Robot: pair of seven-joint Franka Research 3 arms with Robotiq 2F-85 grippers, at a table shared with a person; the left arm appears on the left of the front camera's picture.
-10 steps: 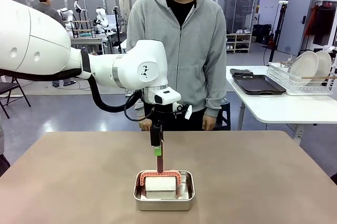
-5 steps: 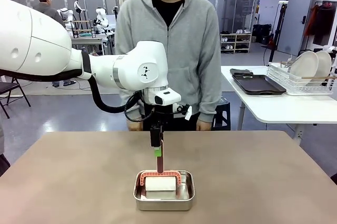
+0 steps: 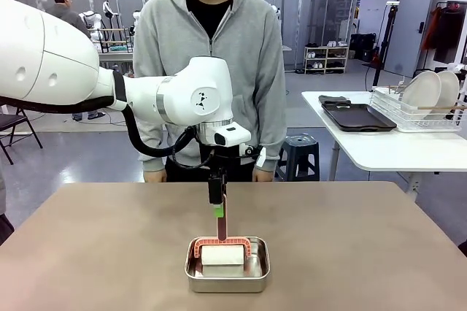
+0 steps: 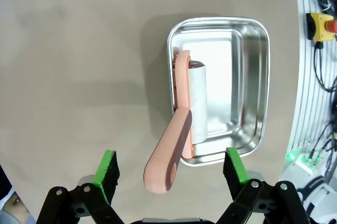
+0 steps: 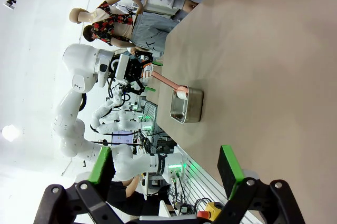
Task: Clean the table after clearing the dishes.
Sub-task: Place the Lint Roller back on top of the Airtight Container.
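A large workshop room with glass partitions lies behind a wide, matte tan-brown table (image 3: 109, 252). Near the table's near edge, at its middle, sits a small steel pan (image 3: 227, 276), the landmark here. Inside the pan lies a lint roller (image 3: 222, 251) with a white paper roll and a salmon-pink frame; its handle rises up out of the pan, tilted.

The left gripper (image 3: 217, 205) hangs directly above the pan, pointing straight down, its white arm reaching in from the left of the pan. In the left wrist view the left gripper (image 4: 171, 169) has its green-padded fingers (image 4: 108, 169) spread wide, one on each side of the pink handle end, with clear gaps and nothing gripped.

A person in a grey hooded jacket (image 3: 211, 70) stands beyond the pan at the far table edge, hands down at the sides. To the right of the pan and further back stands a smaller white table (image 3: 387, 150) with dark brown trays (image 3: 357, 115) and a wire rack holding white plates (image 3: 423, 92).

The right wrist view, turned sideways, looks along the bare tabletop toward the pan from well away; the right gripper (image 5: 164, 166) is fully open and empty, its fingers apart over bare table.
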